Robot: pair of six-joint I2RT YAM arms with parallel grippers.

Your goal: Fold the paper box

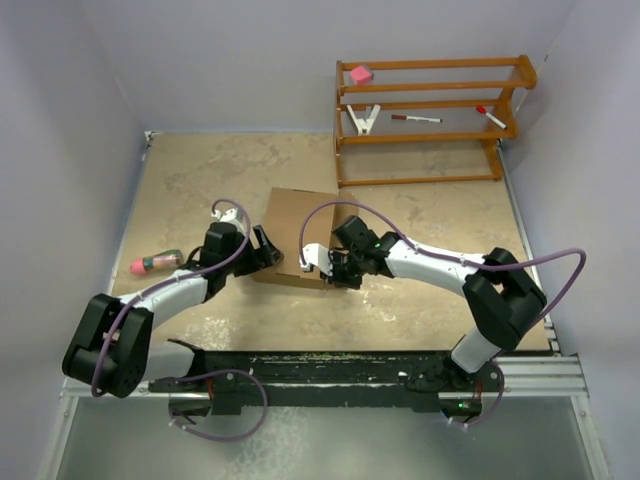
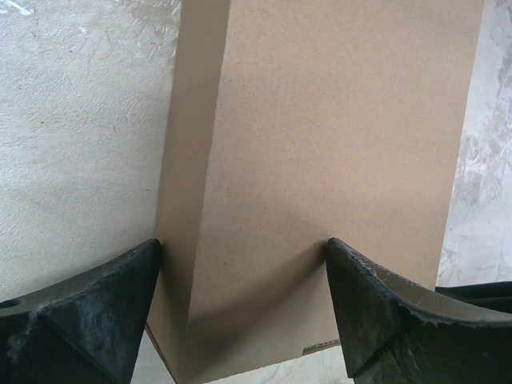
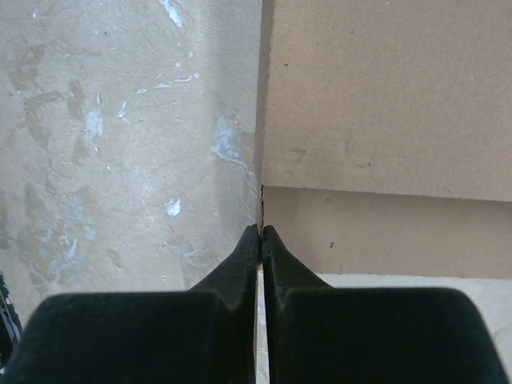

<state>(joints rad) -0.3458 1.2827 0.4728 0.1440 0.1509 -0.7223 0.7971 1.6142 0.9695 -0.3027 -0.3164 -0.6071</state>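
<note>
Under both jaws, near corners of the paper box are hidden.

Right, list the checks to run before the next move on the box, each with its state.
1. Left tool open at the paper box's left edge: ok.
2. Right tool shut, tip at the box's edge: ok.
3. Right tool actually pressing the box: cannot tell.
4. Box top lying flat, box resting on the table: ok.
5. Pink-tipped object apart from the box: ok.
</note>
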